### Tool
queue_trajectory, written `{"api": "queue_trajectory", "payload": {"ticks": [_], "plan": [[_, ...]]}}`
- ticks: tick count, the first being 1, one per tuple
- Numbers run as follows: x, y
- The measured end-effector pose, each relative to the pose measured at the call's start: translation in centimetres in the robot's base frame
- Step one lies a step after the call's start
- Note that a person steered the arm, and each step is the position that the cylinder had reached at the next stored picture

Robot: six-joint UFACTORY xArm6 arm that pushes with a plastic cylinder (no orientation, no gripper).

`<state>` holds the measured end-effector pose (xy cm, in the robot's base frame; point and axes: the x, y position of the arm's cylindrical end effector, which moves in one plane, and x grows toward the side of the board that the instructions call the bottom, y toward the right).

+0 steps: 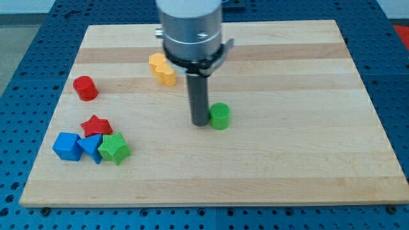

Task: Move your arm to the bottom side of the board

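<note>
My tip (200,122) rests on the wooden board (287,166) near its middle. It stands just to the left of a green cylinder (220,116), close to it or touching it. A yellow block (162,69) lies up and to the left of the tip, partly behind the arm's grey body (190,29). The bottom side of the board lies well below the tip.
A red cylinder (85,87) sits at the left. Lower left is a cluster: a red star (96,125), a blue cube (66,146), a blue block (91,147) and a green star (114,148). A blue perforated table (396,96) surrounds the board.
</note>
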<state>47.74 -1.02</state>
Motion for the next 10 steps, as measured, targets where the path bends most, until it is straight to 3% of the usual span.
{"api": "queue_trajectory", "payload": {"ticks": [2,4,6,10], "plan": [[1.5,1.3],[9.5,-1.0],[10.1,-10.9],[10.1,-13.5]]}}
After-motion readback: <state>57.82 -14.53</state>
